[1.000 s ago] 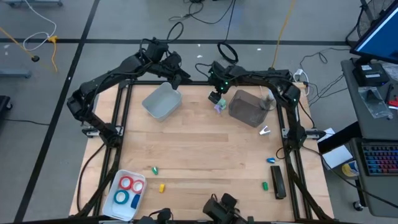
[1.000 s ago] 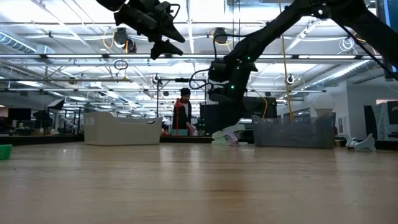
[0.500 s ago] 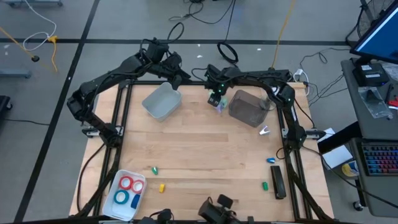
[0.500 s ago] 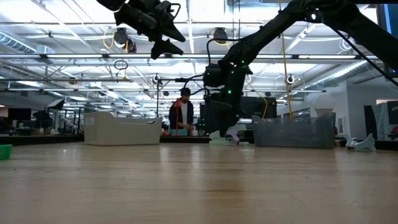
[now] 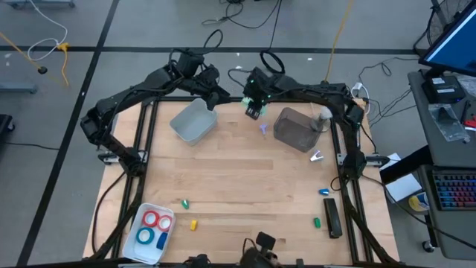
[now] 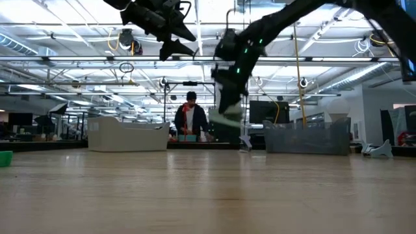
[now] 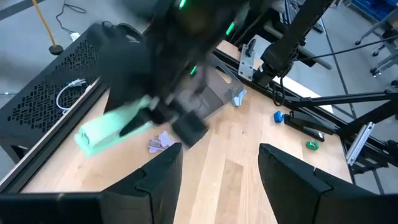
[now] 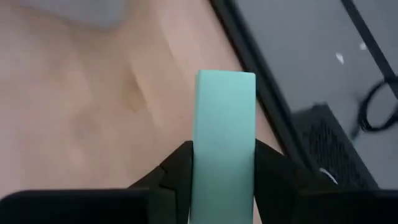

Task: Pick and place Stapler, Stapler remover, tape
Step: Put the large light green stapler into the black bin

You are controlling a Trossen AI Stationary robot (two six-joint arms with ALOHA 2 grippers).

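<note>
My right gripper [image 5: 254, 110] is shut on a mint-green stapler [image 8: 225, 137] and holds it above the table's far middle; in the low view the stapler [image 6: 224, 117] hangs in the air. A purple stapler remover [image 5: 263, 128] lies on the wood just below it. My left gripper [image 5: 216, 95] hovers open and empty high over the pale grey bin [image 5: 193, 121]. The tape [image 5: 152, 227], red and blue rolls, lies in a white tray at the near left corner. A black stapler [image 5: 332, 217] lies at the near right. My right gripper pinches the mint-green stapler by its two long sides [image 8: 199, 155] between its two fingers [image 8: 179, 169]. The fingers slant down from above and lie along the stapler, whose free end [image 8: 225, 84] sticks out beyond them. The stapler is tilted and lifted clear of the table.
A dark translucent bin [image 5: 296, 128] stands at the far right, with a pale stapler remover [image 5: 317, 156] nearer to me beside it. Small green [image 5: 185, 202], yellow [image 5: 193, 223] and blue [image 5: 325, 191] pieces lie near the front. A person [image 6: 190, 117] stands beyond the far edge.
My right gripper has risen from the table toward the far edge and tipped a little, carrying the mint-green stapler with it; the stapler is now lifted clear and tilted. The purple stapler remover that lay against it stays on the wood.
</note>
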